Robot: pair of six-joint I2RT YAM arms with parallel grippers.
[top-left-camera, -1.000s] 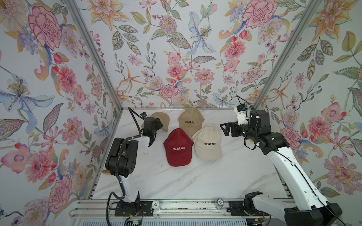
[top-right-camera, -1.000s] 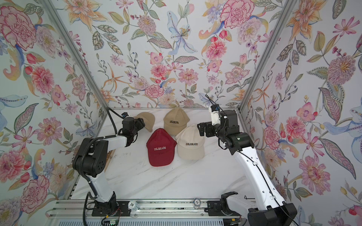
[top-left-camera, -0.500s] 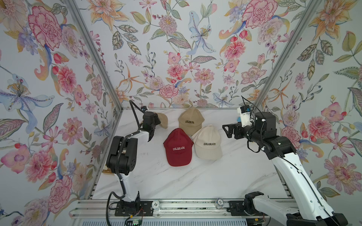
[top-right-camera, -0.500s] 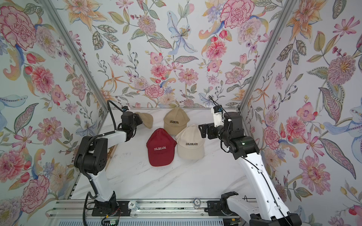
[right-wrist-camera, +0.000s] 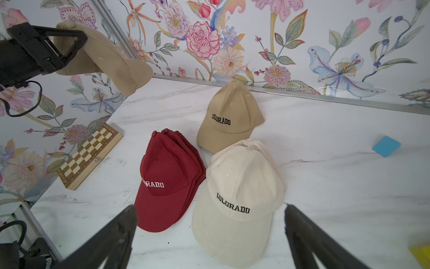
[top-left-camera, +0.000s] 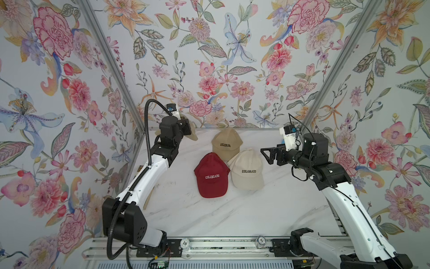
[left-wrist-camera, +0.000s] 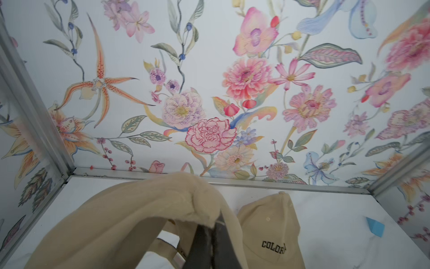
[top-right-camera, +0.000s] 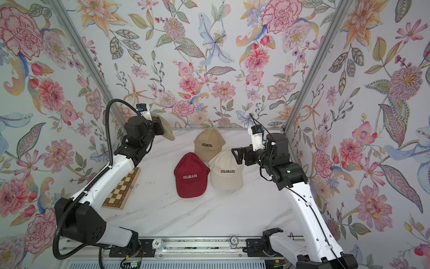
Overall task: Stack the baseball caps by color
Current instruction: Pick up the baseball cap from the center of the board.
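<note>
The left gripper (left-wrist-camera: 212,229) is pinched tight on a fold of the soft cloth of a tan cap (right-wrist-camera: 116,65). This cap hangs clear of the white marble table (top-left-camera: 232,209) in the far left corner, its curved brim sloping down toward the middle. The right gripper (top-left-camera: 267,155) hovers with its black fingers spread wide and empty, just right of the caps on the table. There lie a dark red stack (right-wrist-camera: 167,177), its layered edges fanned along one side, a second tan cap (right-wrist-camera: 229,118) behind it, and a cream cap (right-wrist-camera: 235,193) with another cream edge showing beneath its crown. All three touch. Each bears stitched COLORADO lettering and lies with its crown toward the back wall and brim toward the near edge, so its long axis runs front to back. A checkered wooden board (top-right-camera: 123,186) lies flat by the left wall, partly under the left arm. A blue block (right-wrist-camera: 386,145) and a yellow block (right-wrist-camera: 421,255) sit well right of the caps.
</note>
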